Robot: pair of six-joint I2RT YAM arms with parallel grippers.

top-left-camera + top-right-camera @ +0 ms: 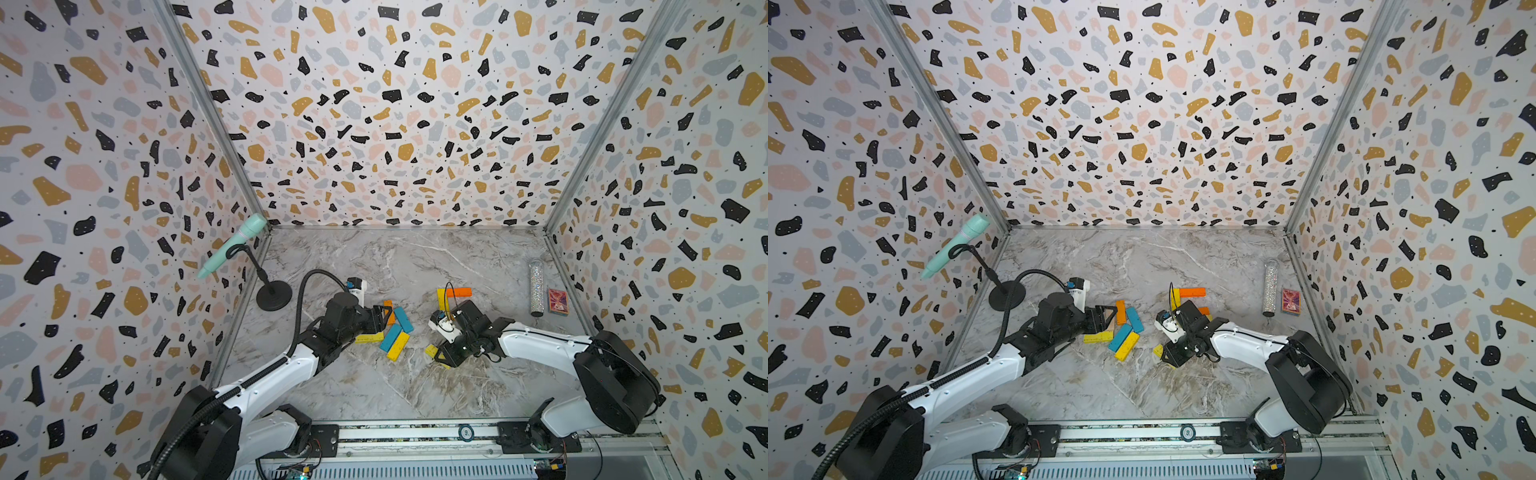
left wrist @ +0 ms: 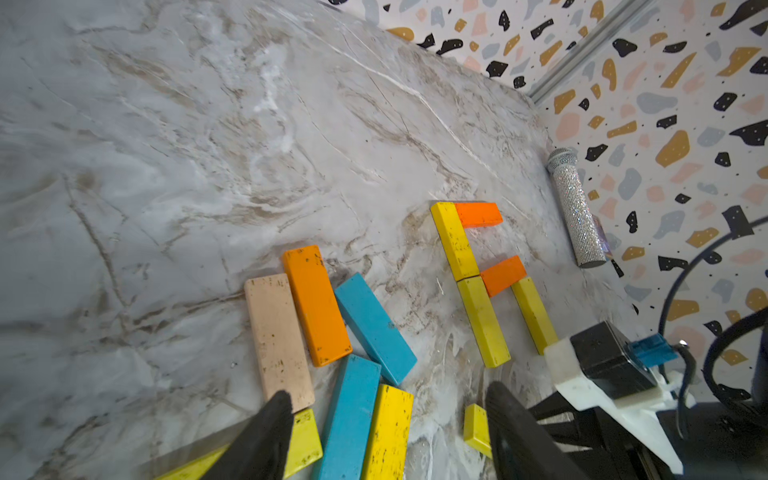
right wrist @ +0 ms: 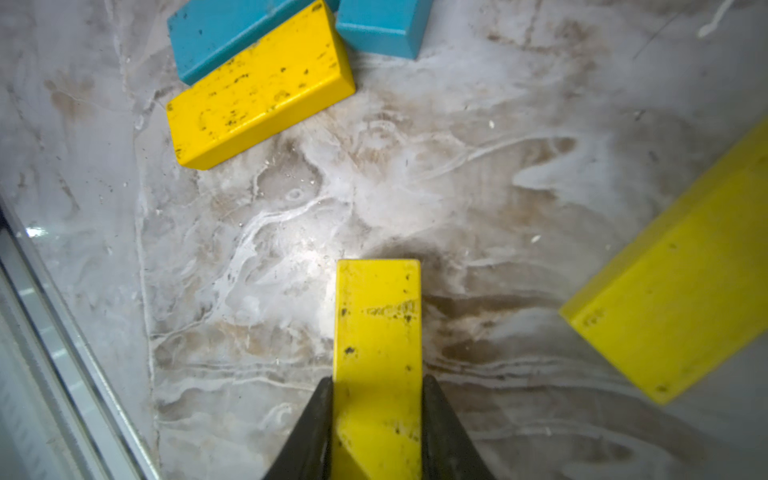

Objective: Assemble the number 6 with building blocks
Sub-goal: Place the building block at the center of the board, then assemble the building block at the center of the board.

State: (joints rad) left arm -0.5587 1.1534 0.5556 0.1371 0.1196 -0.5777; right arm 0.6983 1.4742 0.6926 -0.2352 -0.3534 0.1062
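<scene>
in both top views the number 6 sits part-built on the bench, right of the middle and toward the far edge. its yellow stem and orange top bar peek past the right arm, and in the top right view a bit of the orange middle bar too. the right gripper is low at the digit's near end, with a yellow plank poking out of it. left of the middle lies the spare pile, and the left gripper hangs at its left side.

over to the left wrist view: the fingers stand well apart above the pile, clamped on nothing i can see. one tip is at the end of a pale wood block. and there's the digit laid out: two yellows end to end for the stem, orange top, orange middle bar, yellow right side. five in, bottom bar missing, so the loop gapes toward the near edge.

right wrist view: jaws pressed on both long sides of the yellow plank. its free end is on the marble or just over it, can't tell which. a yellow leg of the digit lies off to one side, apart from it.

i'd call this the last placement. the next move calls for turning that plank crosswise and setting it against the near ends of stem and right side, without nudging either.
</scene>
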